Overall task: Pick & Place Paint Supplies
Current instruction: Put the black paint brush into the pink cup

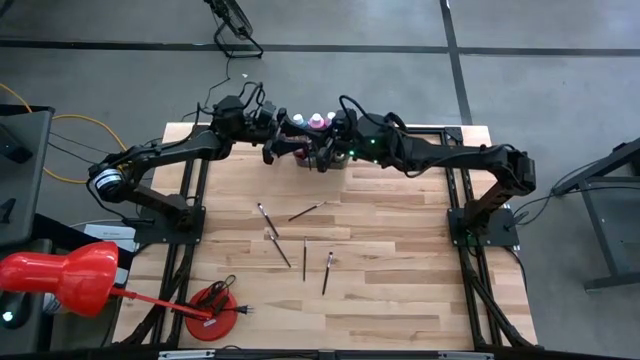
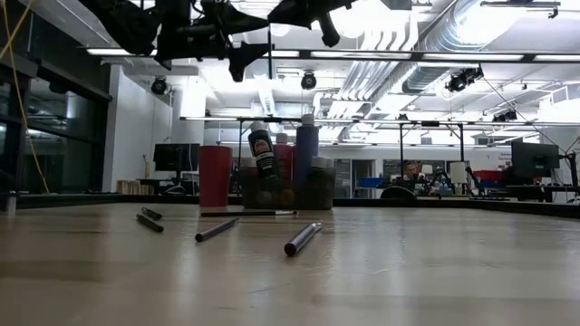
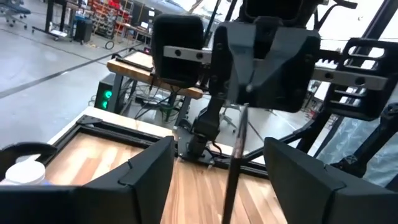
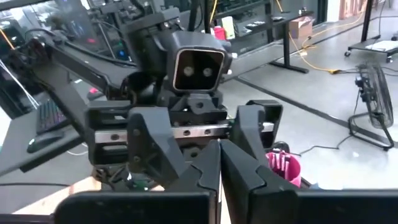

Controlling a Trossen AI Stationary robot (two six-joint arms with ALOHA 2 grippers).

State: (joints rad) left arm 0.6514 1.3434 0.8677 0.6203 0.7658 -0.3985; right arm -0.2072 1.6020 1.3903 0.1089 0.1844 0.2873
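Note:
My right gripper is shut on a thin dark paintbrush, high over the table's far middle. My left gripper faces it, open; its fingers stand on either side of the brush without touching it. In the high view the two grippers, left and right, meet beside the grey tray of paint bottles. A pink cup stands by the tray. Several more brushes lie flat on the table's middle. My right gripper pinches the paintbrush by its upper end between its two shut fingers. The fingers come about level from the table's right side and lie across the brush. The brush hangs nearly upright below them, clear of the table.
A dark bottle leans in the tray. A red lamp-like thing and a red round stand sit at the near left. The arms' black frames run along both table sides. Bare wood shows between the loose brushes and the near edge.

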